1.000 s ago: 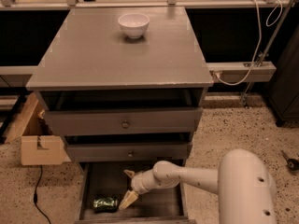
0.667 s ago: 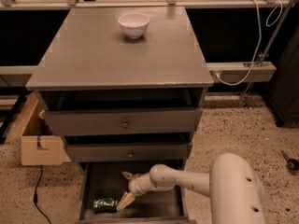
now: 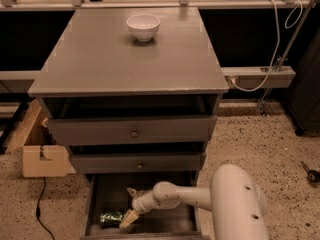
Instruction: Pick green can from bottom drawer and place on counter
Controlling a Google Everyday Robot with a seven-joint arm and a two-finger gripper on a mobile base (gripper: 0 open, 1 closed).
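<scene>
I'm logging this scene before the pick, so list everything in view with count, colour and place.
counter: one, grey, top of the cabinet
bowl: one, white, on the counter near its back edge
knob drawers: two, grey, under the counter
bottom drawer: one, dark grey, pulled open at floor level
green can: one, green, left part of the bottom drawer
cardboard box: one, tan, on the floor left of the cabinet
white cable: one, hanging at the right
arm: one, white, reaching into the bottom drawer
gripper: one, open, just right of the green can
</scene>
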